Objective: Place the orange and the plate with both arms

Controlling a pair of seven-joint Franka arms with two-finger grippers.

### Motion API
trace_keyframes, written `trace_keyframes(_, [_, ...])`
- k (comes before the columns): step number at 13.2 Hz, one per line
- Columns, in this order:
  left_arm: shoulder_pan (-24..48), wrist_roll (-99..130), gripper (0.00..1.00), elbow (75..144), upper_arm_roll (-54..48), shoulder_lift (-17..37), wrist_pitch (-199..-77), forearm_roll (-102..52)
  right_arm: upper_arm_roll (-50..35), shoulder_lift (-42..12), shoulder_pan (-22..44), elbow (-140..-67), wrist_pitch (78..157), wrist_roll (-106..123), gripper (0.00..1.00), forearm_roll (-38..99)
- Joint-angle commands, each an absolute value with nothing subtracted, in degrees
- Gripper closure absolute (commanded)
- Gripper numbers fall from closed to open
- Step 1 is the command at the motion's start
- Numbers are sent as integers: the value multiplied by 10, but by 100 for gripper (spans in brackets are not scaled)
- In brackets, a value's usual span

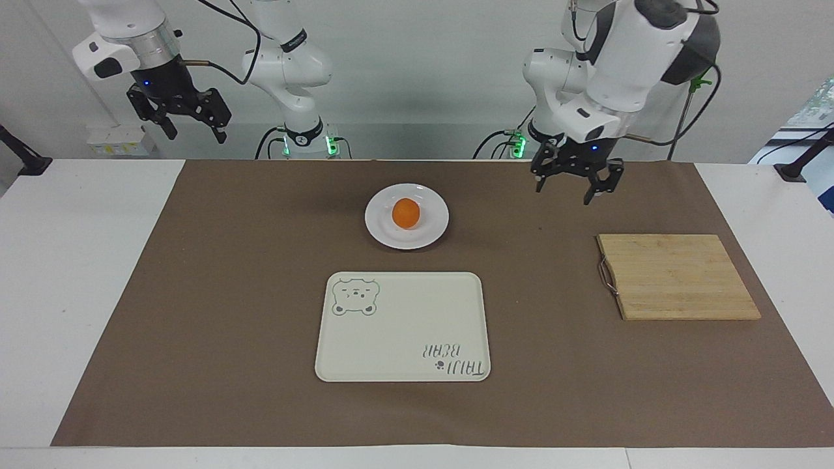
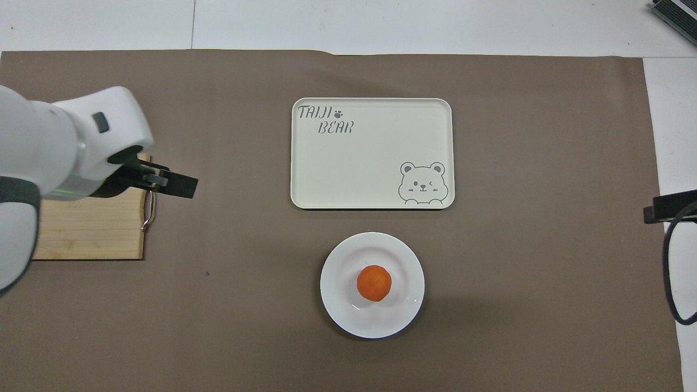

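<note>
We see the small round orange [image 1: 406, 213] [image 2: 373, 282] resting at the middle of the glossy white plate [image 1: 384, 231] [image 2: 338, 305].

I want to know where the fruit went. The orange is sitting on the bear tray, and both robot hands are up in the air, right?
Not quite. The orange sits on the white plate, not the bear tray, as the facing view shows. The left gripper and right gripper are indeed up in the air.
</note>
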State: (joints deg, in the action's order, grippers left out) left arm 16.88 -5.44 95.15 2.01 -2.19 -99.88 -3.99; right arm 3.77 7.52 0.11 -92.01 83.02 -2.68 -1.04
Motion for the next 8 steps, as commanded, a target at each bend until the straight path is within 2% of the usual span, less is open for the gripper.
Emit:
trace_keyframes(1, [98,-79,0,870,11,-4,-944,-24,35,69,-4,-911,829,-23,0,-5])
trace_keyframes(5, [46,-171,0,786,15,17,-861,10,35,69,-4,-911,829,-23,0,-5])
trace_keyframes(8, [6,-219,0,781,20,16,-838,11,35,69,-4,-911,829,-23,0,-5])
